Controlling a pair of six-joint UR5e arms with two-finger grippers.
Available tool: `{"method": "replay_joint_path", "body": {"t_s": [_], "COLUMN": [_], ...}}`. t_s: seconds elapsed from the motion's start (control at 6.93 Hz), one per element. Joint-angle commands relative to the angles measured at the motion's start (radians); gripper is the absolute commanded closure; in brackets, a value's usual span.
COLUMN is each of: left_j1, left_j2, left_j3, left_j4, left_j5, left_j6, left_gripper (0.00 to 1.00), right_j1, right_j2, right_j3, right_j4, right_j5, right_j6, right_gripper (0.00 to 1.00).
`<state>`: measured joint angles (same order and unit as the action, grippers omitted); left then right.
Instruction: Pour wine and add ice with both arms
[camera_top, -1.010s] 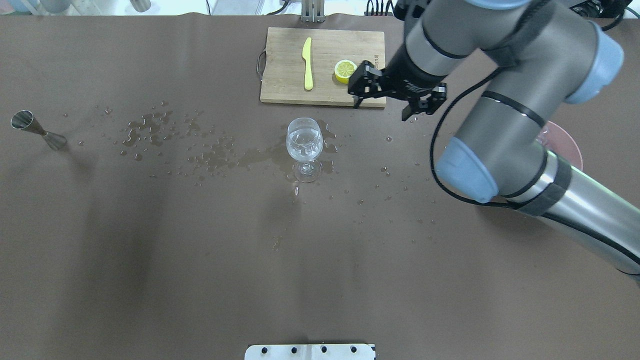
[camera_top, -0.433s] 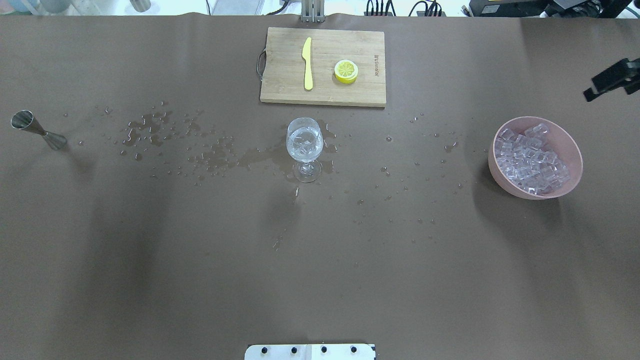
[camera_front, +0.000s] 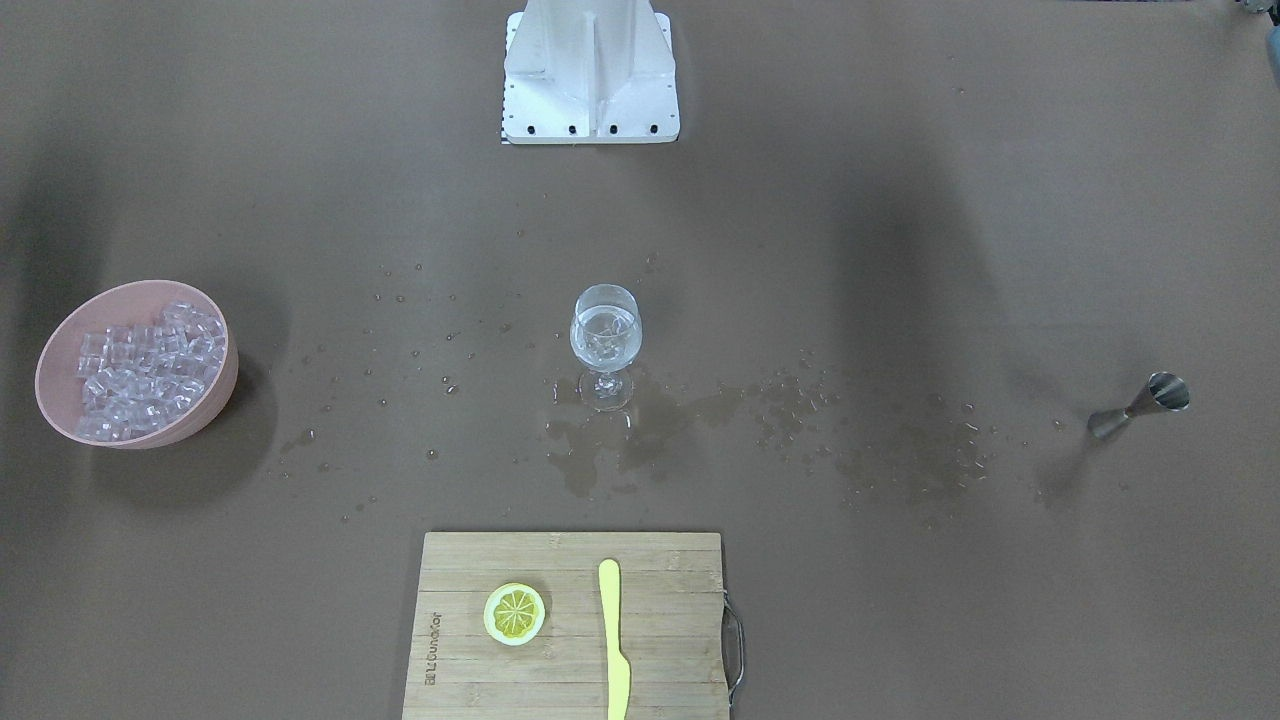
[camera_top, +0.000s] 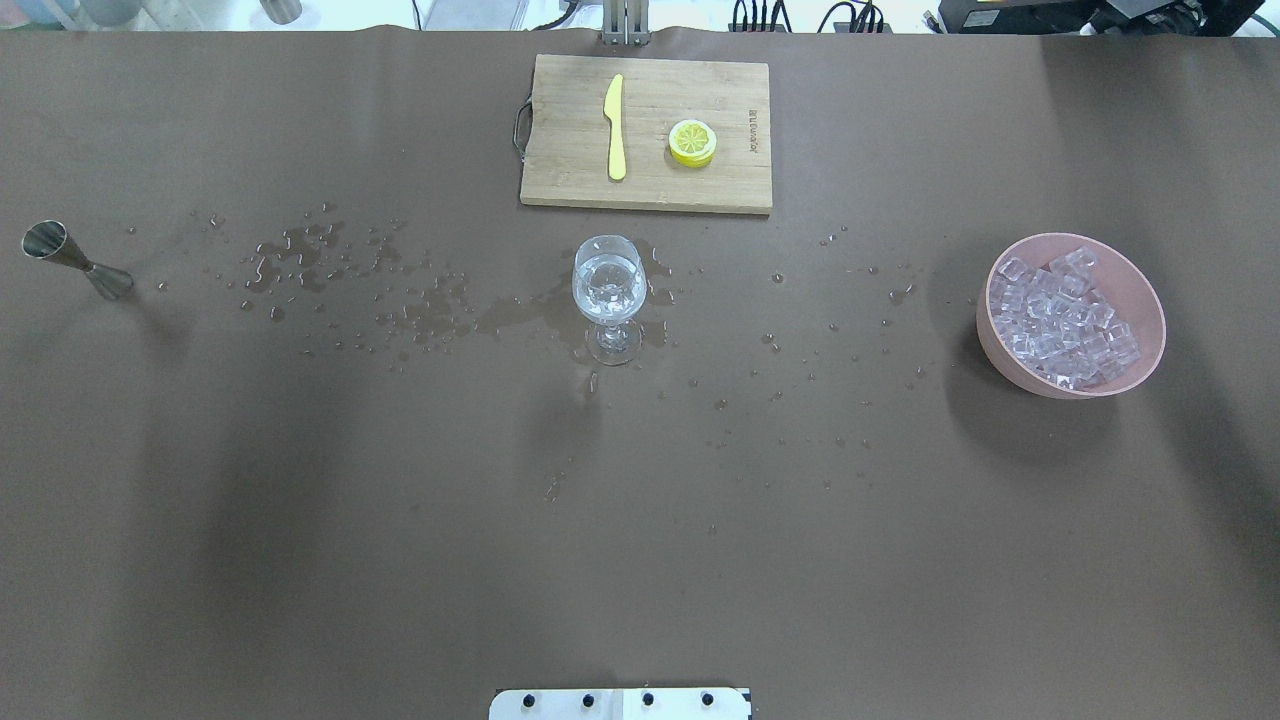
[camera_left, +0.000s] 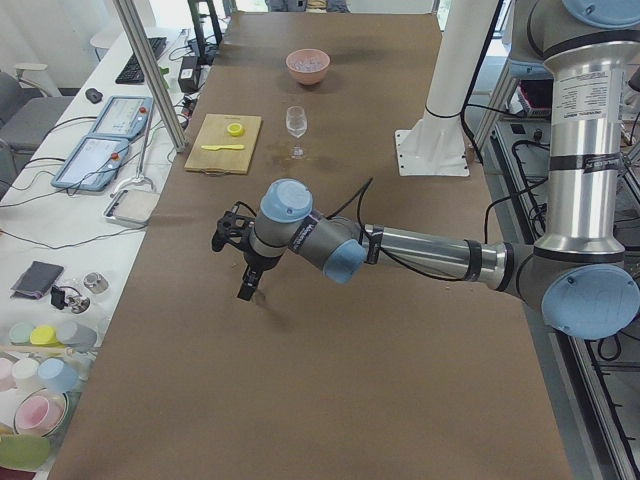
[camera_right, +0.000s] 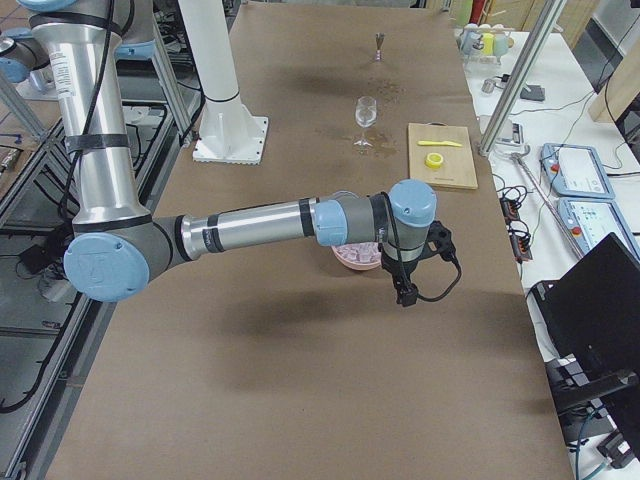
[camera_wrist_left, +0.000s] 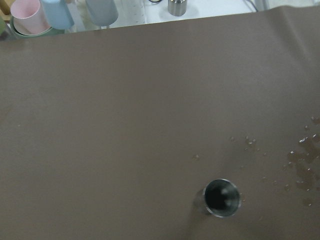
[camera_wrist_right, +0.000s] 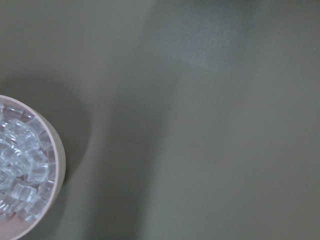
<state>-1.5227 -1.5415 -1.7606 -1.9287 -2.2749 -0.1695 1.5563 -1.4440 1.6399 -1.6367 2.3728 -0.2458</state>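
- Right arm (camera_right: 260, 225) has been pulled out of the overhead view since a second ago, and the right gripper (camera_right: 422, 268) is now hung just beside the pink bowl (camera_top: 1135, 285).
- Claws are open on both grippers.
- Left gripper (camera_left: 235, 262) is held near the jigger (camera_top: 70, 258).
- Ice (camera_top: 1060, 325) is heaped in the bowl.
- Clear wine (camera_top: 608, 290) is held in the wine glass (camera_top: 612, 345) at mid-table, with spilled drops (camera_top: 320, 260) scattered around.

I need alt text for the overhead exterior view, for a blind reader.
A wine glass with clear liquid stands mid-table among spilled drops. Beyond it, a cutting board holds a yellow knife and lemon slice; a pink bowl of ice sits right, a metal jigger left.
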Motion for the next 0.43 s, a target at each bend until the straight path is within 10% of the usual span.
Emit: {"method": "replay_joint_path", "body": {"t_s": [0.0, 0.29], "left_j1": [-0.091, -0.091], "left_j2": [-0.029, 0.119], "left_j3": [-0.034, -0.045], "left_j4": [0.382, 0.377], "left_j5": [-0.003, -0.006], "left_j6": [0.261, 0.259], "left_gripper": [0.02, 0.02], "right_j1": [0.030, 0.034], "right_j2": [0.005, 0.020], "right_j3": [-0.018, -0.017], "right_j4": [-0.005, -0.084], "right_j5": [-0.012, -0.012], "right_j6": [-0.038, -0.038], "right_gripper": [0.00, 0.00]}}
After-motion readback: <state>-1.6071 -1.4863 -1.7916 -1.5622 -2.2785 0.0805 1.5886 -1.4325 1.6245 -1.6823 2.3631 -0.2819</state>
